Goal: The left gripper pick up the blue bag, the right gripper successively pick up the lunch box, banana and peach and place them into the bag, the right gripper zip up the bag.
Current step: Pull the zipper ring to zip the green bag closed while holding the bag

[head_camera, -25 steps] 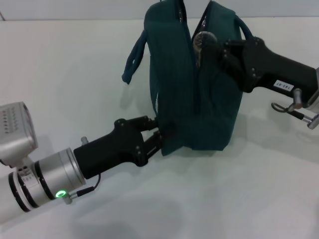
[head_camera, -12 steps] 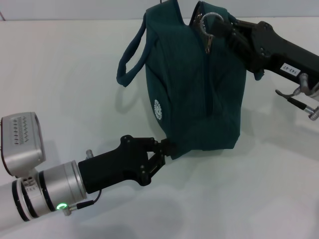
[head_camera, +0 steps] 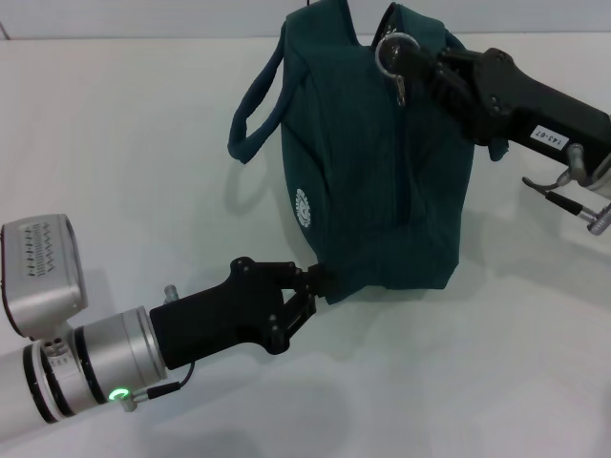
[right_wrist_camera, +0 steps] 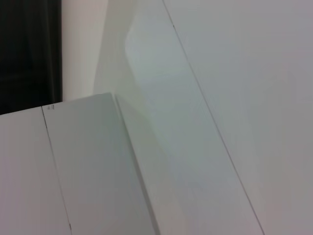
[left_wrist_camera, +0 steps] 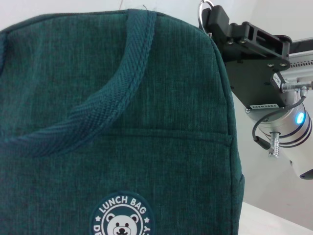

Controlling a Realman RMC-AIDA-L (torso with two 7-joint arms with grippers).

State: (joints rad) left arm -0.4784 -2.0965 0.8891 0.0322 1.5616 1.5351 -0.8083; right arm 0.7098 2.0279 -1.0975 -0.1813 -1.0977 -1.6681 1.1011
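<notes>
Bag [head_camera: 382, 162], teal, upright on white worktop [head_camera: 143, 143], zipper closed along its facing side. Versus half a second earlier: bag nearly unmoved, handle [head_camera: 256, 114] slightly shifted; right tool [head_camera: 412, 65] a little lower at the top, ring pull [head_camera: 391, 50] now partly covered. Right tool clamped on the ring pull at the bag's top edge, arm reaching in from the right, angled slightly up. Left tool [head_camera: 320, 283] pinches the bag's lower left corner; arm enters low from the left, forearm rising toward the bag. Bear logo [left_wrist_camera: 121, 218] faces the left wrist.

The blue bag [head_camera: 382, 162] stands on the table [head_camera: 115, 143], between both arms.
</notes>
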